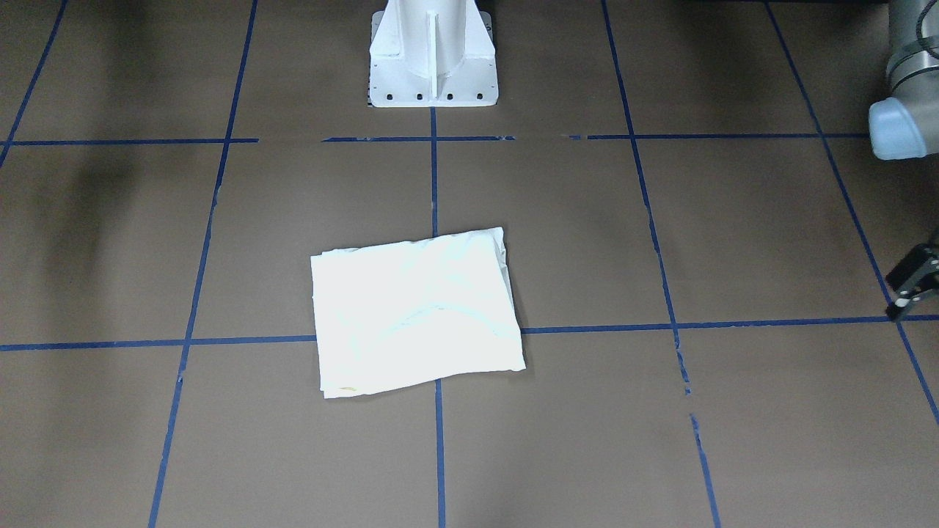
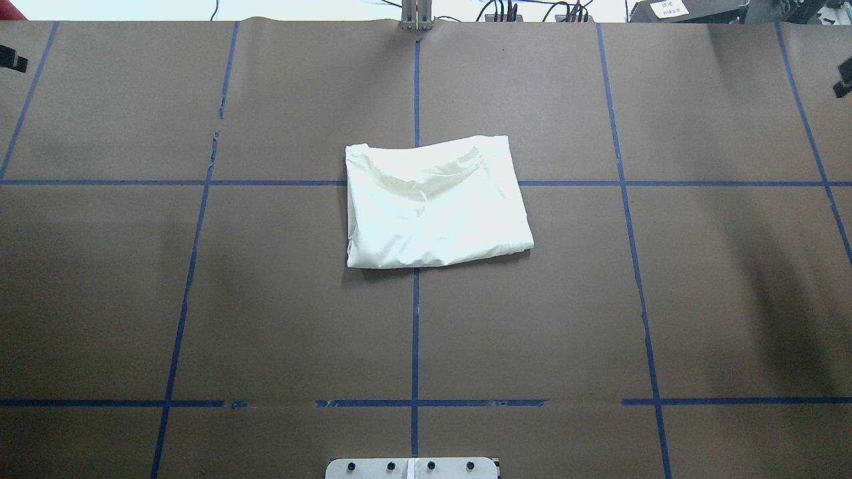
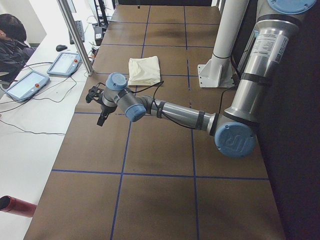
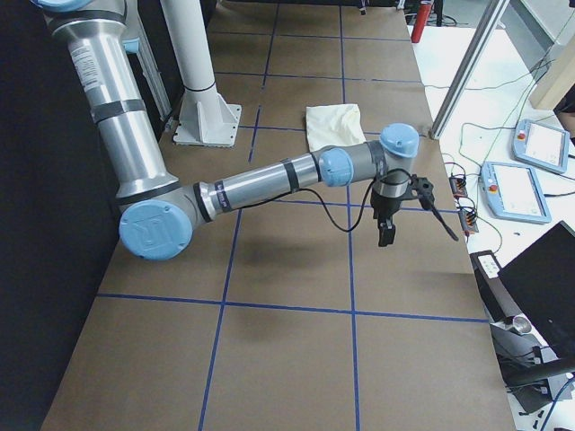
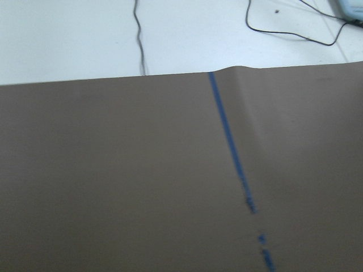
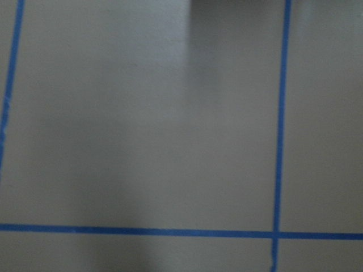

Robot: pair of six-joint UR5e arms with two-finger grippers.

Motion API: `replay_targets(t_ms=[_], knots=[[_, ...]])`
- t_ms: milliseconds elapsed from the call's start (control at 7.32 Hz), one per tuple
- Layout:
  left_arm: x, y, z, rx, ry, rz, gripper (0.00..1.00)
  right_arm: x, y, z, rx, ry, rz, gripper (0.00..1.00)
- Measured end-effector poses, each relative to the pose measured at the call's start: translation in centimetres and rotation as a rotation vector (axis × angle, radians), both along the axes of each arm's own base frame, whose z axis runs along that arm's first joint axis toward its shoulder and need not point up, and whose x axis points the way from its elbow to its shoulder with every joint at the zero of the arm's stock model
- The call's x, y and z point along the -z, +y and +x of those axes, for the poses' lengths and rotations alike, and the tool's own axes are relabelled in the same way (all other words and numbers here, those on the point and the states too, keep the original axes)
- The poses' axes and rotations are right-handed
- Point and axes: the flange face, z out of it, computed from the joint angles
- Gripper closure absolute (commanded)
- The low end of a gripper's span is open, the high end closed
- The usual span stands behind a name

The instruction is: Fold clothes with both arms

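Note:
The clothes point(image 2: 436, 203) lie folded into a cream-white rectangle near the middle of the brown table, plain side up; they also show as the same clothes point(image 1: 418, 312). Both arms are drawn back to the table's ends, far from the cloth. My left gripper point(image 1: 893, 297) is cut by the view's right edge, its fingers apart and holding nothing; it hangs above the paper as the left gripper point(image 3: 97, 107). My right gripper point(image 4: 395, 215) shows only in the right side view, its fingers apart and holding nothing. Both wrist views show bare paper and blue tape, the left one also the white bench with cables.
The white pedestal base point(image 1: 433, 59) stands at the robot's side of the table. A seated person point(image 3: 12, 45) and control tablets point(image 3: 65, 62) are on the white bench beyond the paper's edge point(image 5: 170, 76). A metal post point(image 3: 75, 35) rises there.

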Motion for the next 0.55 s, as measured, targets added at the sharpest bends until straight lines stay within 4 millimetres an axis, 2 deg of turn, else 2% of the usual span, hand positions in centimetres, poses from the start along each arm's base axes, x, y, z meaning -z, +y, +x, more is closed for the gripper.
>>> replay_targets(t_ms=[137, 273, 410, 546], knots=[[-3.2, 2.6, -4.1, -0.066, -0.095, 0.032, 0.0, -4.5, 3.6, 4.7, 0.034, -0.011, -0.001, 0.0], [-5.8, 6.2, -7.2, -0.129, -0.157, 0.048, 0.0, -7.8, 7.0, 7.6, 0.042, -0.042, -0.019, 0.0], [-7.4, 9.6, -8.5, -0.161, -0.178, 0.043, 0.0, -9.4, 9.1, 8.6, 0.034, -0.085, -0.035, 0.0], [-8.1, 11.6, -9.0, -0.156, -0.175, 0.026, 0.0, -10.1, 10.0, 8.8, 0.024, -0.116, -0.049, 0.0]])
